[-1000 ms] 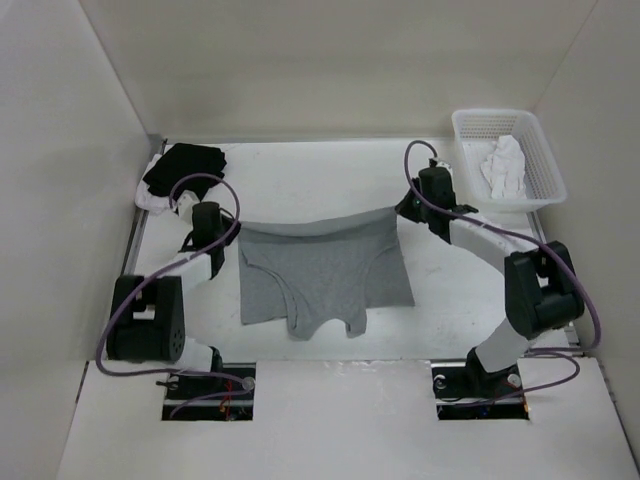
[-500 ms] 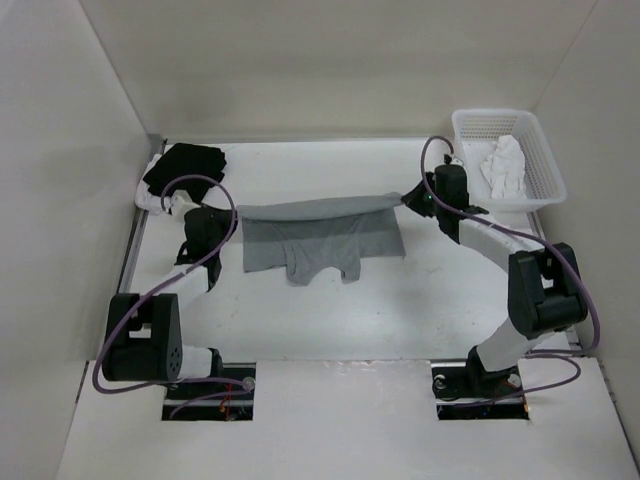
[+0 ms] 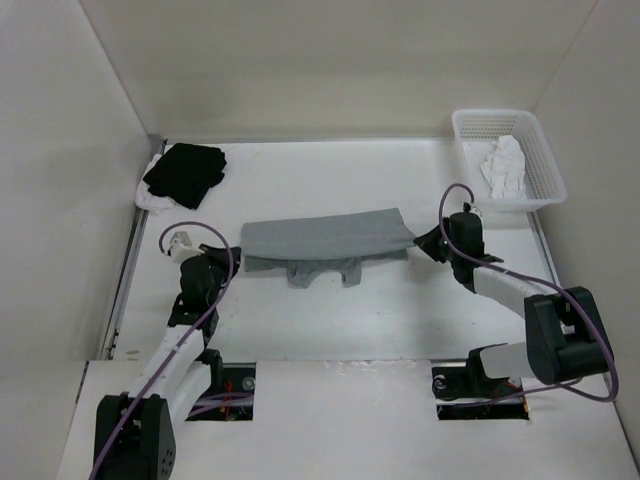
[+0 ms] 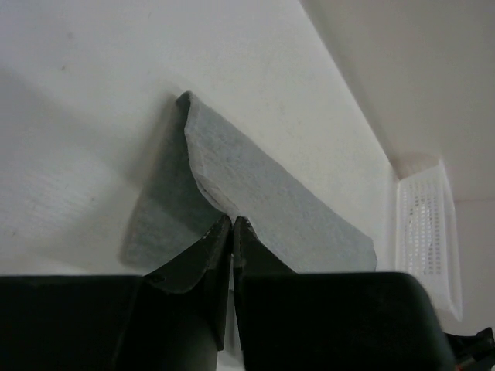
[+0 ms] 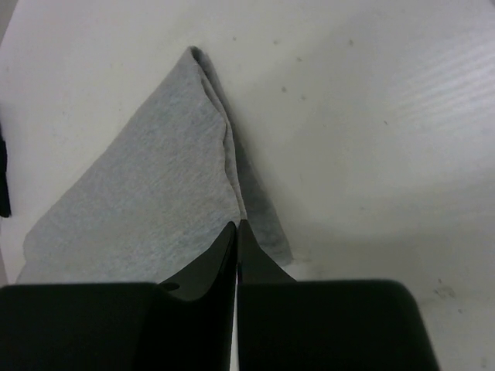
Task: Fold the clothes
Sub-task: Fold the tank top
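The clothes (image 3: 325, 235), one light grey garment, lie in the middle of the table. The upper layer is folded over the lower one, and two leg ends poke out at the near edge. My left gripper (image 3: 236, 262) is shut on the garment's left corner. In the left wrist view (image 4: 232, 219) the upper layer of the cloth (image 4: 263, 185) runs up into the closed tips. My right gripper (image 3: 418, 246) is shut on the right corner. The right wrist view (image 5: 237, 224) shows the jaws pressed together on the edge of the cloth (image 5: 147, 185).
A black garment (image 3: 185, 172) lies on a white one (image 3: 150, 200) at the back left corner. A white basket (image 3: 545, 190) holding a white cloth (image 3: 503, 168) stands at the back right and also shows in the left wrist view (image 4: 425, 232). Walls enclose the table.
Both arms have drawn back toward the near edge with the held edge of the garment, laying it over the rest. The garment now looks shorter front to back.
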